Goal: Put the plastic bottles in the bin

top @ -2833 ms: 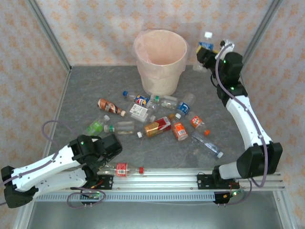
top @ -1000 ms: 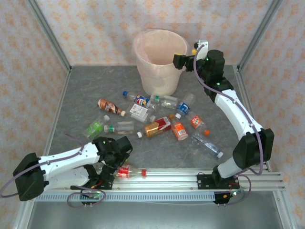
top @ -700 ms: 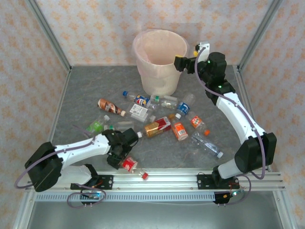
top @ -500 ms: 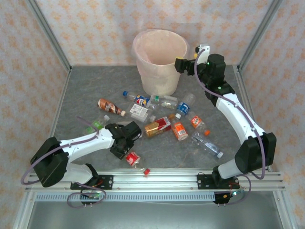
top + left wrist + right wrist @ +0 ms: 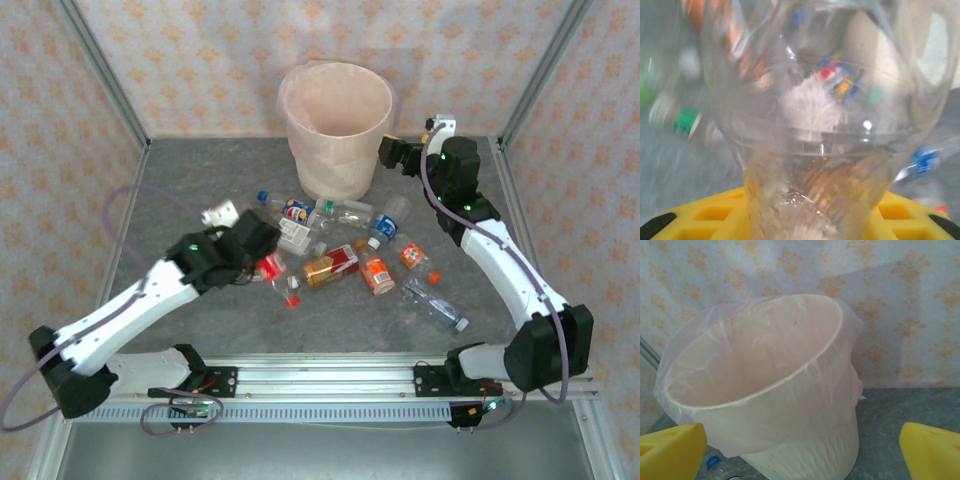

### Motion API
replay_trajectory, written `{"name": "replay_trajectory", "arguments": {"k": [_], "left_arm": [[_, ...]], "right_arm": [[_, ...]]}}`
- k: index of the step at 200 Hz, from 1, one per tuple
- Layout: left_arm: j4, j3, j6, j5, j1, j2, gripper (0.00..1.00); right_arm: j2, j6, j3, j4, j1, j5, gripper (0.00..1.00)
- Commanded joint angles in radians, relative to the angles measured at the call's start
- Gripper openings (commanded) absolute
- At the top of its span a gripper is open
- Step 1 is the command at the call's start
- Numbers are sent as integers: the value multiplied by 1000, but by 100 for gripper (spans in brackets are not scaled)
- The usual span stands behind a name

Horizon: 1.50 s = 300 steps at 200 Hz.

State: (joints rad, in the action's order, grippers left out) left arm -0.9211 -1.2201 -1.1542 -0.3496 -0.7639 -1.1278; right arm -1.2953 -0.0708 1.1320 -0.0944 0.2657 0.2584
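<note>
**Operator:** How do we record the left arm's pose?

**Inspector:** We see it stretched from its base at the near left corner, running diagonally toward the middle of the desk point(image 5: 190, 190). The left pincer point(image 5: 263, 262) is clamped on a clear bottle point(image 5: 272, 268) with a red label. The bottle is tilted, its red cap pointing toward the near edge. In the wrist view, the bottle's body sits between the yellow pads point(image 5: 705, 220).

**Operator:** And the right arm?

**Inspector:** It rises from its base at the near right and runs along the right side of the desk. It bends inward at the wrist, so the right pincer point(image 5: 390, 152) hangs just beside the bin point(image 5: 338, 165), on its right side. Its yellow fingers point(image 5: 927, 447) stand wide apart, facing the bin.

**Operator:** Where do we locate the task items?

**Inspector:** The bin stands upright at the far middle of the desk, its pinkish liner folded over the rim. The other bottles point(image 5: 340, 262) lie on their sides in a loose cluster in front of the bin, between the two arms. The clamped bottle is at the cluster's left edge.
</note>
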Motion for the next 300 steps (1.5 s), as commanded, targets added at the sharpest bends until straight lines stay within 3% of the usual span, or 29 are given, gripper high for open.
{"name": "replay_trajectory", "arguments": {"k": [1,32,57,124,173,256,300], "left_arm": [[62,-121,303,-260,5,14,36],[380,-286,609,-275,14,-71,36],[572,-460,805,-199,54,-196,37],[825,-1037,1053,-165,151,-716,38],[784,-1538,1234,-225,171,-1160,38],[696,-1502,1188,-260,281,-1267,43],[592,-1509,1118,-238,295,-1245,76]], "right_arm": [[69,-103,-62,-59,-3,-76,99],[131,-214,-151,-94,-4,-172,99],[177,-257,-182,-61,-3,-214,99],[231,-291,-198,30,-3,-259,99],[250,-264,-197,80,-3,-286,99],[264,-236,-214,125,-4,-365,99],[232,-241,-198,149,-3,-368,99]]}}
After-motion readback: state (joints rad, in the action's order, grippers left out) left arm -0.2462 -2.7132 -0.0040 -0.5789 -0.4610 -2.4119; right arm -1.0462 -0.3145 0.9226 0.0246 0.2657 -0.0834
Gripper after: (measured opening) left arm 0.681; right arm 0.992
